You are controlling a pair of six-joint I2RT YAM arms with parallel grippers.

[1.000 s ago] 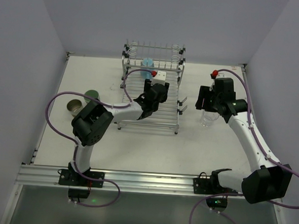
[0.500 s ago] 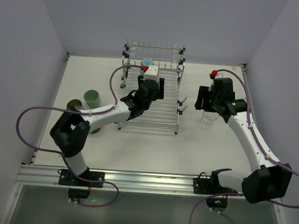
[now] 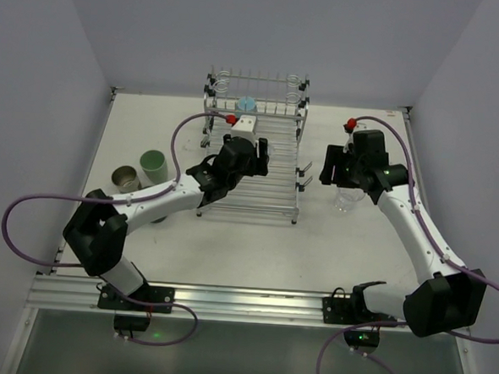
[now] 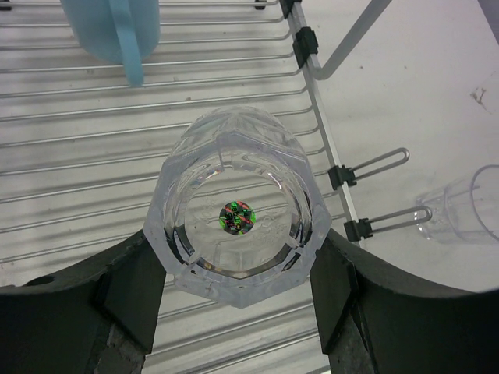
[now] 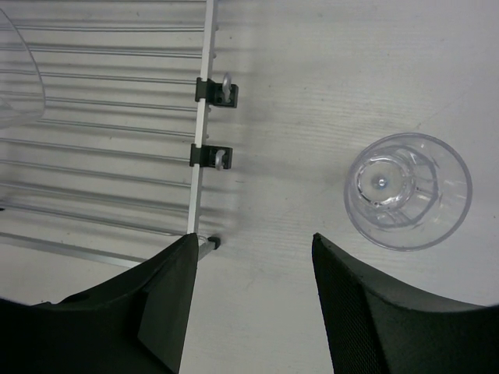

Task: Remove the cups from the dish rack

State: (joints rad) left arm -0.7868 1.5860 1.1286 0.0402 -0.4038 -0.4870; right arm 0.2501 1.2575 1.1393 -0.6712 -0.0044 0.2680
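Note:
The chrome dish rack (image 3: 274, 193) stands at the back middle of the table. My left gripper (image 3: 232, 162) hangs over its slatted base (image 4: 70, 156), shut on a clear faceted tumbler (image 4: 234, 210) at the base, a finger (image 4: 129, 292) on each side. A light blue cup (image 3: 246, 103) stands further back in the rack (image 4: 113, 27). My right gripper (image 3: 330, 170) is open and empty over bare table, right of the rack's edge (image 5: 201, 125). A second clear tumbler (image 5: 408, 191) stands on the table beside it (image 3: 345, 198).
On the left of the table stand a pale green cup (image 3: 153, 166) and a beige metallic cup (image 3: 125, 178), close to my left arm's forearm. Wire hooks (image 4: 378, 164) stick out from the rack's right side.
My left arm's elbow has swung far left toward the near edge, and its gripper has shifted a little left over the rack. The right gripper has edged slightly left.

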